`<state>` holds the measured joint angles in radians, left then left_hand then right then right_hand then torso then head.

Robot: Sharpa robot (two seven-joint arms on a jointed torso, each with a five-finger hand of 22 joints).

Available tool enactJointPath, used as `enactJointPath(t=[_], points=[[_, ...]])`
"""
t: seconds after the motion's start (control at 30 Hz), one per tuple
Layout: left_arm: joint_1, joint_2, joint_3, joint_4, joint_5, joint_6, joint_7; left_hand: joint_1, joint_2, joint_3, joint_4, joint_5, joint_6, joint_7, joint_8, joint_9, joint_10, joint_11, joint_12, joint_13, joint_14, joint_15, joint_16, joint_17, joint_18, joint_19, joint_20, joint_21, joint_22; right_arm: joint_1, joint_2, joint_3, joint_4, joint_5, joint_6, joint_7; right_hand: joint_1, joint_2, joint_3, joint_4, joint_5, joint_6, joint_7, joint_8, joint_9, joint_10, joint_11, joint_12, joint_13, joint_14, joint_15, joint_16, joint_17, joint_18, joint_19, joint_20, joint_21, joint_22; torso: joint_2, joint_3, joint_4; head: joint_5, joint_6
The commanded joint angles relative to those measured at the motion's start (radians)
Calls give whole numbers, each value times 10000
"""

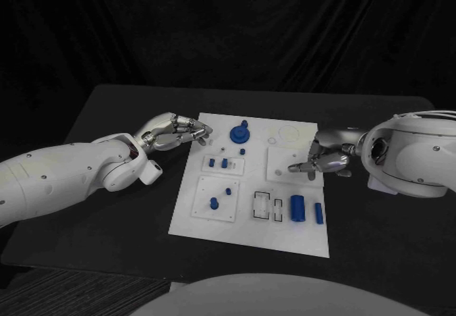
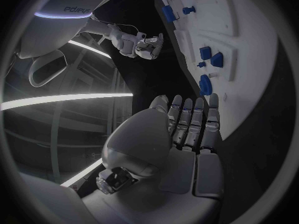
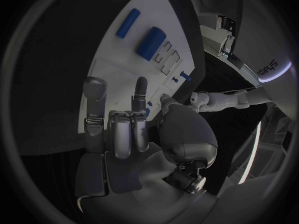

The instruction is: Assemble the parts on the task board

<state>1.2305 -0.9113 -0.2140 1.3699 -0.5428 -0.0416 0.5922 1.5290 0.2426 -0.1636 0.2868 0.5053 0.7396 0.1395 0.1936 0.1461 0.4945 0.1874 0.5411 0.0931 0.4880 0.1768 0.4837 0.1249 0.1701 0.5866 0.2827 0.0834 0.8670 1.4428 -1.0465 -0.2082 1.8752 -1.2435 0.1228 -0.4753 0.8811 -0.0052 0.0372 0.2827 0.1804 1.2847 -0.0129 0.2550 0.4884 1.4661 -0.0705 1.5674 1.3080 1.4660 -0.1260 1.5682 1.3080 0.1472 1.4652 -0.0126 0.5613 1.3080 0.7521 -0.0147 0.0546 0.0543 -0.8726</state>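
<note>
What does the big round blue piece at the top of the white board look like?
The round blue piece is a flat disc with a small knob sticking up from it, a bit like a gear or cap. It looks like smooth blue plastic. It sits upright near the far edge of the task board, left of the middle. The left hand hovers beside it, just off the board's edge, not touching it.

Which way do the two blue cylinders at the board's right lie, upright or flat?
Flat: both blue cylinders lie lengthwise on the task board, side by side.
</note>
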Motion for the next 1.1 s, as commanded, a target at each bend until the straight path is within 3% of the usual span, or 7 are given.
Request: enactJointPath(t=[0.03, 0.17, 0.47, 0.6, 0.77, 0.87, 1.1], points=[[-11, 30, 9, 7, 57, -46, 180, 8, -58, 55, 3, 38, -2, 55, 64, -6, 9, 31, 17, -7, -20, 21, 67, -12, 41, 61, 13, 67, 10, 14, -25, 3, 45, 1561, 1615, -1467, 160, -14, -24, -73, 31, 75, 11, -100, -69, 1047, -100, 34, 2628, 1048, -59, 26, 2628, -119, 500, -59, -105, 851, 20, 22, 42, -58, 0], [-11, 59, 9, -7, 57, -39, 185, 8, -59, 56, 3, 39, -2, 55, 64, -6, 10, 32, 17, -7, -20, 21, 67, -12, 41, 62, 13, 67, 10, -33, -78, 1, 93, 1756, 1611, -1616, 399, -178, -88, -269, 23, 80, 30, -324, -230, 1047, -95, 34, 2628, 992, -62, -116, 2355, -97, 512, -71, -252, 803, 7, 3, 17, -94, 0], [-11, 85, 9, -35, 57, -24, 182, 8, -62, 65, 2, 41, 2, 54, 67, -7, 15, 34, 20, -6, -16, 23, 71, -13, 41, 70, 14, 72, 10, -315, -102, 0, 140, 1869, 1091, -1700, 643, -241, -179, -514, -59, -207, 193, -921, -696, 1047, 31, 34, 2628, 896, 25, -382, 1849, -50, 436, -8, -638, 707, -19, 2, 35, -117, 0], [-11, 100, 9, -50, 57, -11, 183, 7, -62, 67, 2, 41, 2, 53, 67, -7, 16, 35, 20, -6, -16, 23, 71, -13, 41, 72, 15, 73, 11, -405, -92, -1, 195, 1891, 781, -1698, 658, -251, -199, -536, -98, -248, 217, -996, -758, 1047, 49, 34, 2628, 898, 38, -382, 1848, -53, 433, 3, -622, 709, -34, -3, 51, -136, 0], [-11, 125, 9, -79, 57, 12, 175, 6, -64, 73, 2, 42, 1, 53, 68, -8, 20, 39, 22, -6, -15, 25, 73, -14, 41, 77, 16, 76, 11, -481, -47, -1, 222, 1974, 486, -1680, 555, -247, -290, -470, -297, -374, 288, -1193, -926, 1047, 109, 34, 2628, 888, 84, -415, 1777, -53, 425, 40, -638, 704, -25, 16, 6, -134, 0], [-11, 138, 9, -91, 57, 22, 171, 5, -65, 79, 2, 42, -1, 53, 68, -10, 21, 42, 22, -6, -15, 27, 74, -14, 40, 80, 17, 78, 11, -541, 10, -1, 202, 2048, 368, -1659, 535, -236, -321, -444, -435, -423, 318, -1275, -1002, 1047, 136, 34, 2628, 865, 106, -481, 1646, -47, 418, 59, -677, 696, -24, 21, 25, -181, 0], [-11, 155, 9, -57, 57, 44, 166, 3, -65, 96, 3, 43, -4, 57, 68, -13, 24, 50, 24, -7, 13, 38, 91, -11, 38, 92, 20, 85, 12, -785, 107, -1, 79, 2097, 645, -1694, 583, -218, -332, -464, -601, -432, 336, -1338, -1073, 1047, 152, 34, 2628, 891, 119, -416, 1765, -60, 436, 73, -556, 716, -18, 23, 28, -156, 0]])
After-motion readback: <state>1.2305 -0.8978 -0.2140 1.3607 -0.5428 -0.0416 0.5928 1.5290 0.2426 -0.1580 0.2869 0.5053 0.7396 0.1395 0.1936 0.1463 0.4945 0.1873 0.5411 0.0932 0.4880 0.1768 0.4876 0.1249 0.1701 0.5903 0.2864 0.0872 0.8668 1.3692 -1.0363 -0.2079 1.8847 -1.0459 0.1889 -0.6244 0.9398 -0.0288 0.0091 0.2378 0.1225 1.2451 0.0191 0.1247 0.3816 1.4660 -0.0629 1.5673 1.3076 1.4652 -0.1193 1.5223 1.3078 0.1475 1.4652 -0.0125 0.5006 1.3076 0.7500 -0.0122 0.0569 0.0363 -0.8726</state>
